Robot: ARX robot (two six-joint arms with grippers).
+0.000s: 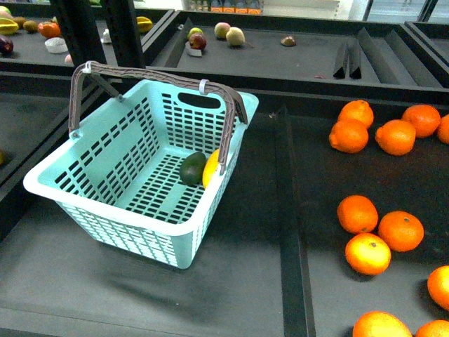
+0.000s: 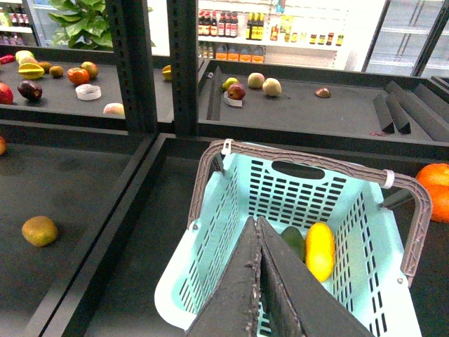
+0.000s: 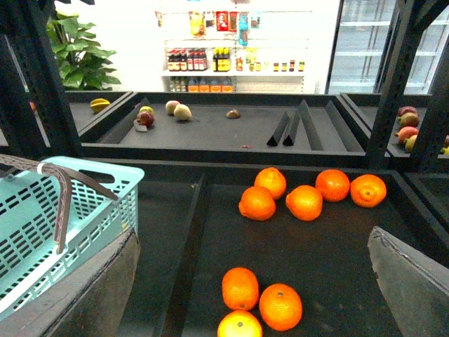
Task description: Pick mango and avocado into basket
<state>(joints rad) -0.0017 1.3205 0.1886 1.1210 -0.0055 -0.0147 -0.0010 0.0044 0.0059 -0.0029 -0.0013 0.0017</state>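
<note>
Held back short of the basket (image 2: pixel 365 232) with fingers pressed together and empty, the left gripper (image 2: pixel 261 232) could snag a handle. Right gripper (image 3: pixel 252 281) gapes beside it. Mango (image 1: pixel 210 168) and avocado (image 1: pixel 193 168) touch inside the basket.

A light teal plastic basket (image 1: pixel 133 179) with slotted sides and floor sits at an angle on a dark display shelf; its two grey-brown handles stand raised, each bearing a white tie; inside, on the floor against one wall, a dark green oval avocado (image 1: pixel 192 168) lies touching a smooth yellow mango (image 1: pixel 210 167); both rest under one handle.
</note>
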